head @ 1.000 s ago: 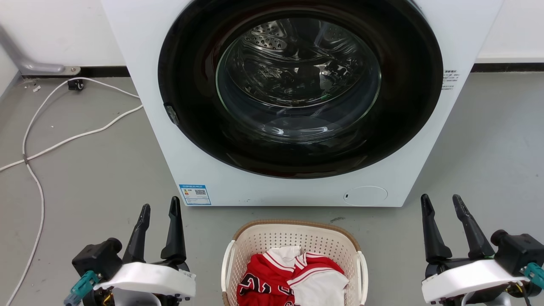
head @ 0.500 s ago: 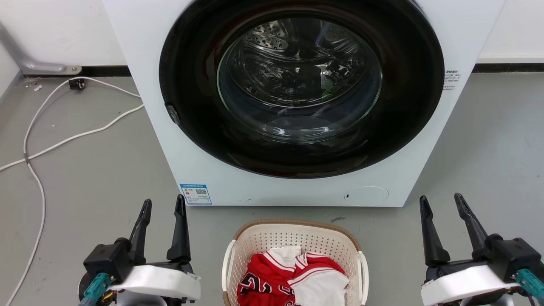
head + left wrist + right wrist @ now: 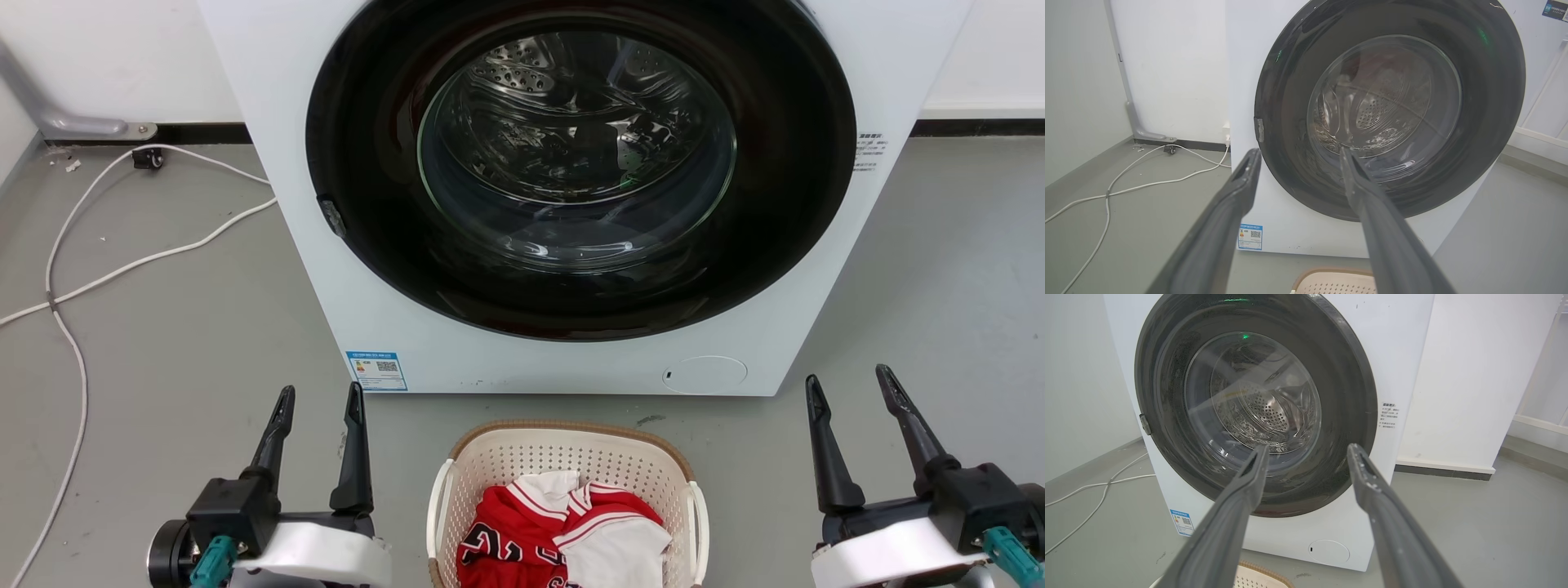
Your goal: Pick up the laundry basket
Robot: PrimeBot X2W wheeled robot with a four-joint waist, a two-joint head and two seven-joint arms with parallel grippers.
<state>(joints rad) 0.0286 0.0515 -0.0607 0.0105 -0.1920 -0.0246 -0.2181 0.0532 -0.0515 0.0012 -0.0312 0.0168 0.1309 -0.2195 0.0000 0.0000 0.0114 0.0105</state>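
Just beyond laundry basket [image 3: 563, 449]: washer [image 3: 490, 371], blue QR label [image 3: 375, 371] illegible.

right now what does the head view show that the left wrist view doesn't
Head view adds: the red and white jerseys in the laundry basket, its white side handles, and the right hand, open and off to the basket's side. Left wrist view adds: a dark sticker high on the front of the washing machine. Shared: the machine's glass door, its blue label, the white cable on the floor, the basket's brown rim, and the open left hand.
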